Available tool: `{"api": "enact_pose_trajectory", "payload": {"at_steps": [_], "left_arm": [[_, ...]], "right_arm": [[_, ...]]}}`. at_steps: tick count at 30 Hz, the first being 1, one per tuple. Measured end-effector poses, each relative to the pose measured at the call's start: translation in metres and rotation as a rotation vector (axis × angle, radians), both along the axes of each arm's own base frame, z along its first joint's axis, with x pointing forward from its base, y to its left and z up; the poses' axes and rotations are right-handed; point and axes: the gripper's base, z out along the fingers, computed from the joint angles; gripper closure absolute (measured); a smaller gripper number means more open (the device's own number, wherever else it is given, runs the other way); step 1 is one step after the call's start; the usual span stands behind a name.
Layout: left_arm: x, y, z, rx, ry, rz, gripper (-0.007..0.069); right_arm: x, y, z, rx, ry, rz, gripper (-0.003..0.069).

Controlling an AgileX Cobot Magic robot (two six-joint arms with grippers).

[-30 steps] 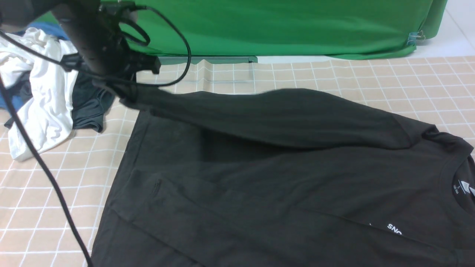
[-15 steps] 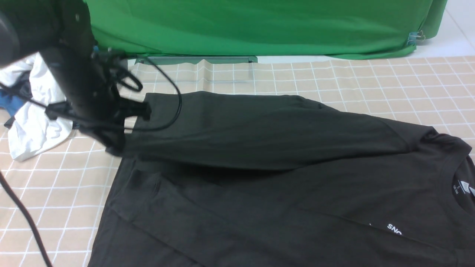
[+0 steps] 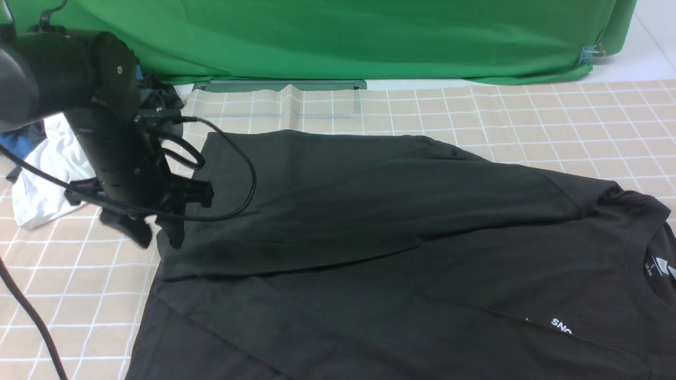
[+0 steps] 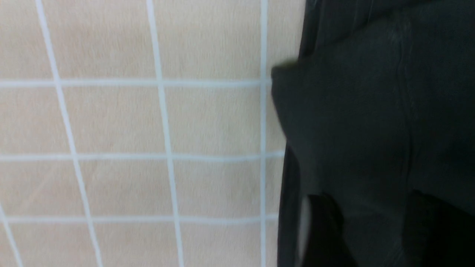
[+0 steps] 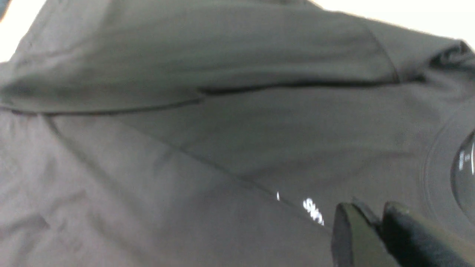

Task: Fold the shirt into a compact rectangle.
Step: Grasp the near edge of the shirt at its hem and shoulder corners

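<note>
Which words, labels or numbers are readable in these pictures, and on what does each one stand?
"SNO": white print on the chest of the black shirt, front view; the rest of the word does not show.
Neck label inside the collar: white marks, too small to read.
Right wrist view: the same white print, too blurred to read.
No other text is visible.

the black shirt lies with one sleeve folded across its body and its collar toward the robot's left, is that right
Not quite. In the front view the shirt has its collar toward the robot's right, not its left; the left gripper is at the opposite end. The rest holds: one sleeve lies folded across its body.
</note>
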Motion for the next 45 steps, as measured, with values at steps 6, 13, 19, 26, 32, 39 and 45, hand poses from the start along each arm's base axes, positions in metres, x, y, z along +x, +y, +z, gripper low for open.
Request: {"api": "enact_pose_trajectory", "payload": {"at_steps": [6,13,19,26,32,39,45], "left_arm": [[-0.052,0.001,-0.018,0.002,0.117,0.035,0.0288],[-0.122,-0.006,-0.031,-0.036,0.156,0.026,0.0391],[-0.157,0.002,-0.044,-0.011,0.204,0.03,0.0311],[-0.171,0.005,-0.058,-0.001,0.221,0.066,0.0076],[-0.173,0.005,-0.058,-0.007,0.202,0.069,0.0089],[-0.174,0.002,-0.058,-0.038,0.207,0.087,0.0497],[-0.163,0.003,-0.045,-0.016,0.162,0.026,0.059]], "right_arm": [[0.029,0.0,0.0,-0.038,0.286,0.074,0.0515],[0.042,0.0,-0.006,-0.041,0.332,0.081,0.0515],[0.044,0.0,-0.005,-0.049,0.304,0.084,0.0515],[0.046,-0.001,-0.004,-0.055,0.27,0.082,0.0515],[0.046,-0.001,-0.004,-0.055,0.268,0.081,0.0515],[0.045,0.0,-0.004,-0.056,0.289,0.092,0.0515],[0.051,0.001,0.005,-0.073,0.354,0.152,0.0519]]}}
